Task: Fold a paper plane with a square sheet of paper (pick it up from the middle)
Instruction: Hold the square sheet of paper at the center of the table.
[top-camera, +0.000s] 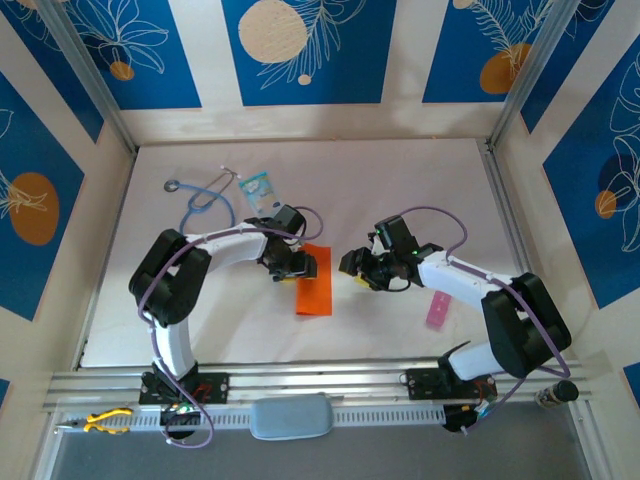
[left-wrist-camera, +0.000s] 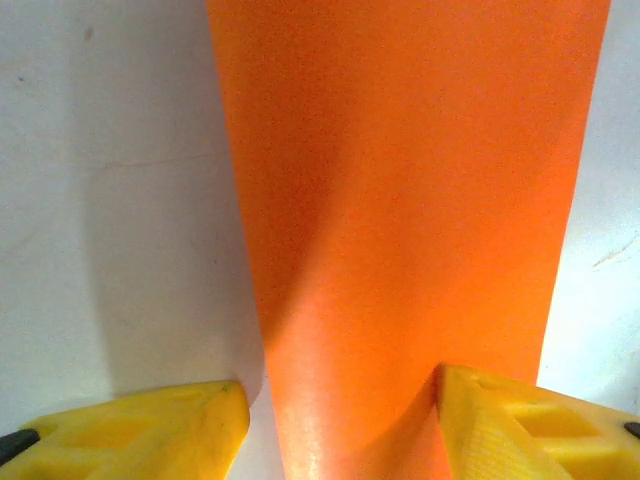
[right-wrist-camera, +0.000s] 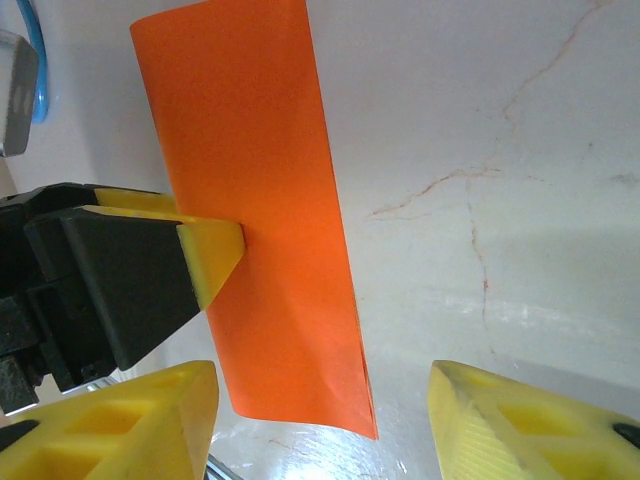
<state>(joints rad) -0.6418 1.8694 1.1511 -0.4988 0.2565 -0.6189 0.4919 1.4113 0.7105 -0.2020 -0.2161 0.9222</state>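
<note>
On the white worktop (top-camera: 400, 180) the square sheet of paper (top-camera: 314, 288) lies near the middle, folded to a narrow strip, between the two hands. The left hand (top-camera: 296, 266) stands open, its fingertips on either side of the strip's long edge. The right hand (right-wrist-camera: 315, 420) hangs open by an end corner, holding nothing. For a clean fold, I judge the left should pin firmly while the right brings that corner over, edges aligned.

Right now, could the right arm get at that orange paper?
Probably yes. The right gripper sits just beside the orange paper, jaws apart, with bare table between them. The left gripper is at the paper's opposite side, leaving this edge free.
</note>
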